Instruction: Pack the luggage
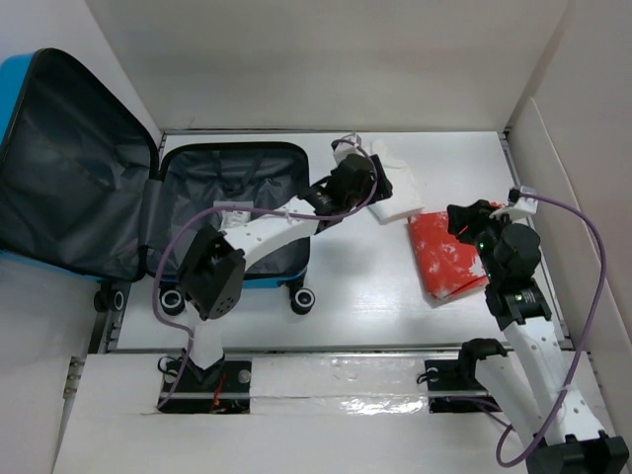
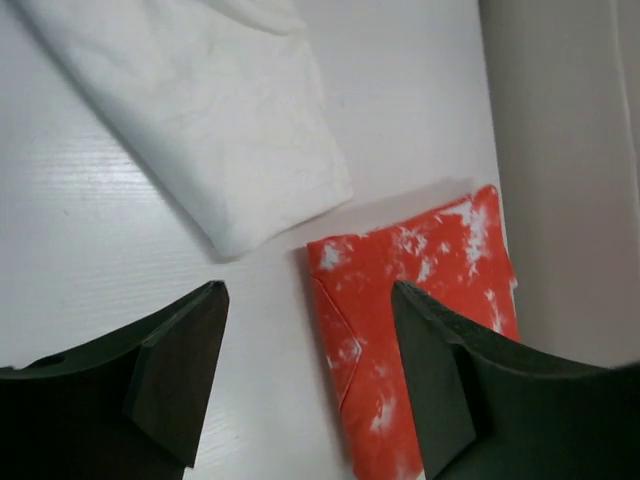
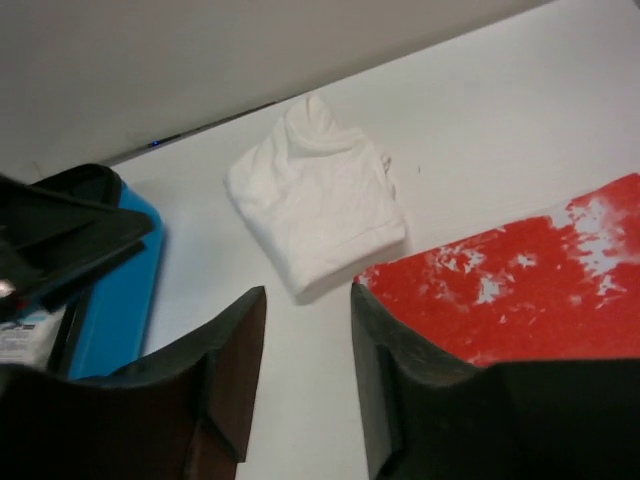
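Note:
The blue luggage (image 1: 212, 183) lies open at the left, lid (image 1: 69, 168) raised, its dark grey lining bare. A white folded cloth (image 1: 395, 188) lies just right of it, also in the left wrist view (image 2: 200, 110) and right wrist view (image 3: 320, 210). A red folded cloth with white speckles (image 1: 446, 255) lies further right, seen too from the left wrist (image 2: 420, 330) and right wrist (image 3: 520, 290). My left gripper (image 1: 363, 188) is open and empty above the white cloth's left edge (image 2: 310, 380). My right gripper (image 1: 458, 219) is open and empty over the red cloth's far end (image 3: 308, 370).
White walls enclose the table at the back and right (image 1: 573, 178). The luggage's wheels (image 1: 302, 299) point toward the near edge. The luggage's blue rim (image 3: 115, 300) and my left gripper's body (image 3: 60, 240) show at the left of the right wrist view.

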